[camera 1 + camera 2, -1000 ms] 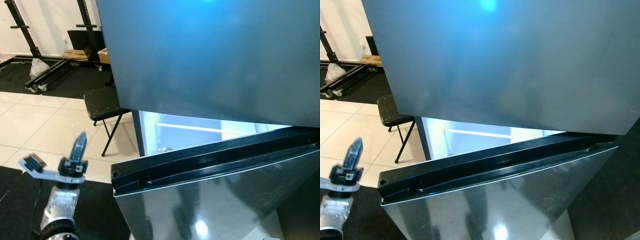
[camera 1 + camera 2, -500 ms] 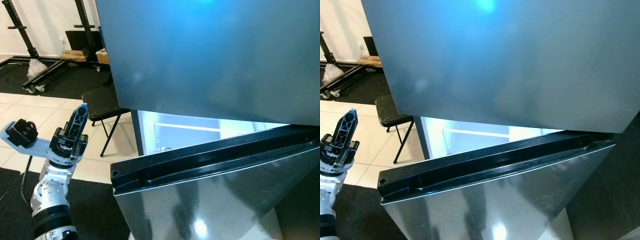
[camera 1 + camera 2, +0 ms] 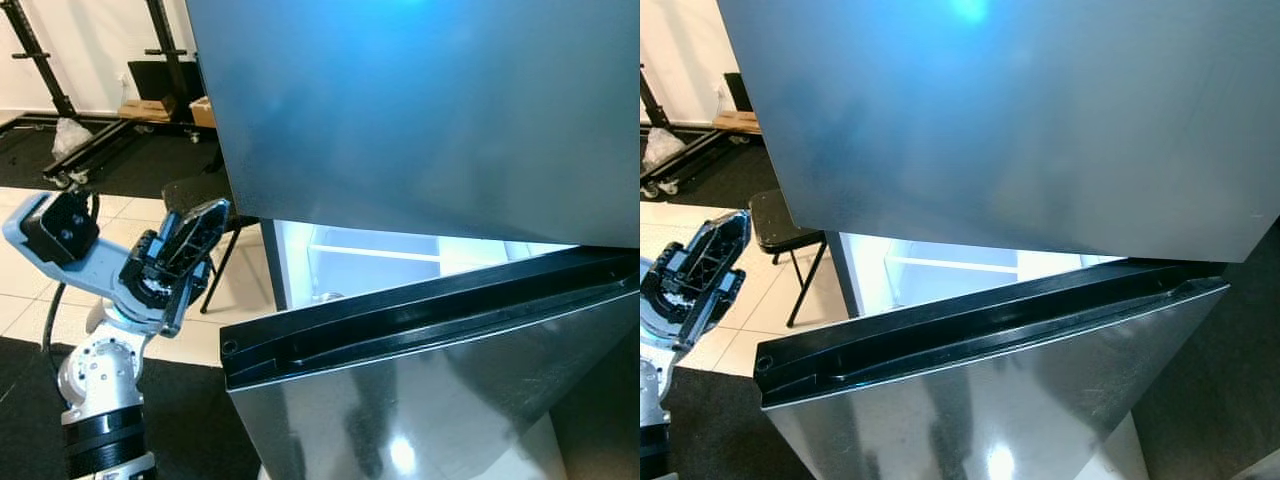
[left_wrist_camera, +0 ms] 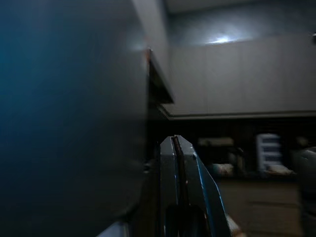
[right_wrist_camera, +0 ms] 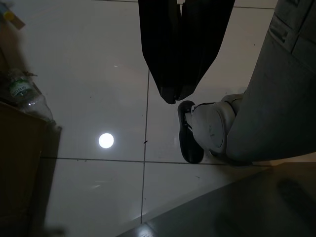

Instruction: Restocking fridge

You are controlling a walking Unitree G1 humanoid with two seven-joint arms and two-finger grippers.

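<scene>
The fridge's grey upper door [image 3: 420,110] is shut. Below it the lower door [image 3: 420,400] stands ajar, its black top rim [image 3: 400,320] swung out toward me, and the lit white interior [image 3: 370,265] shows in the gap. My left gripper [image 3: 216,208] is raised at the fridge's left side, shut and empty, its tip close to the upper door's lower left corner. In the left wrist view the closed fingers [image 4: 176,148] point along the dark door face. My right gripper [image 5: 172,94] hangs shut, pointing down at the tiled floor.
A black folding stool [image 3: 775,215] stands on the tiles just left of the fridge. Black equipment racks [image 3: 60,60] and boxes line the back wall. Beneath my right gripper are a white and black shoe [image 5: 207,131], a plastic bottle [image 5: 22,94] and a brown box edge.
My left arm has risen and swung right, bringing its shut gripper from low at the left up toward the fridge's upper door corner. The fridge doors have not moved.
</scene>
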